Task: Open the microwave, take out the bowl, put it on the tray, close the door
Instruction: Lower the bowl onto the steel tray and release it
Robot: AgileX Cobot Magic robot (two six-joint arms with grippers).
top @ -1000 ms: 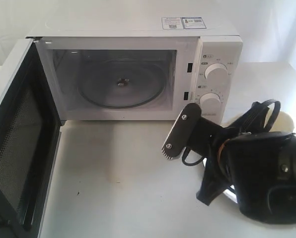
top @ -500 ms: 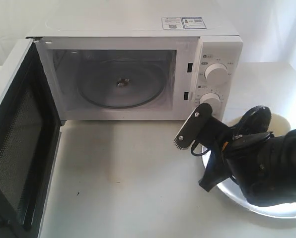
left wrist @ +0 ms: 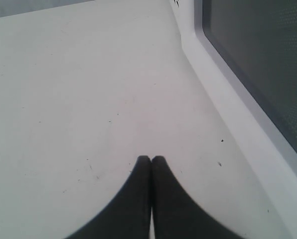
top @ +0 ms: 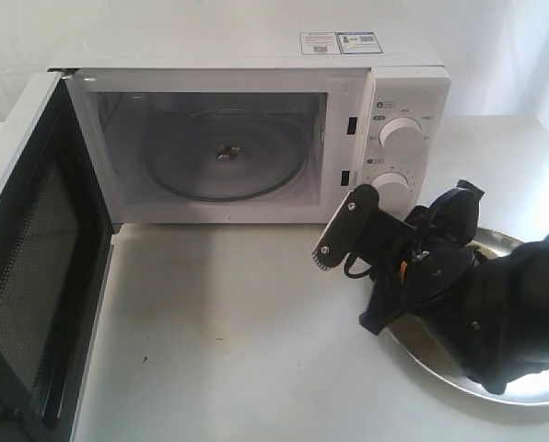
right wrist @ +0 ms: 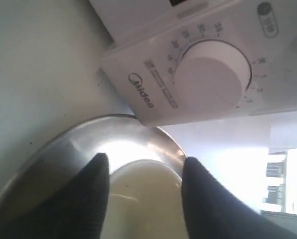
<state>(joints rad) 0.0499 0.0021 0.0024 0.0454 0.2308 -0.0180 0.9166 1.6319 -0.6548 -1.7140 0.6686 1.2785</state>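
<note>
Cream bowl (right wrist: 143, 199) between open fingers of right gripper (right wrist: 144, 164), over steel tray (right wrist: 49, 159) beside microwave (top: 256, 55). door (top: 35, 276) wide open. left gripper (left wrist: 151, 160) pinched closed above table (left wrist: 64, 99).

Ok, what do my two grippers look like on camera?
Both are black. The right gripper has a flat finger plate with two silver screws and a toothed tip, looped black cables and an orange spot behind. The left gripper shows only two smooth, tapered black fingertips.
</note>
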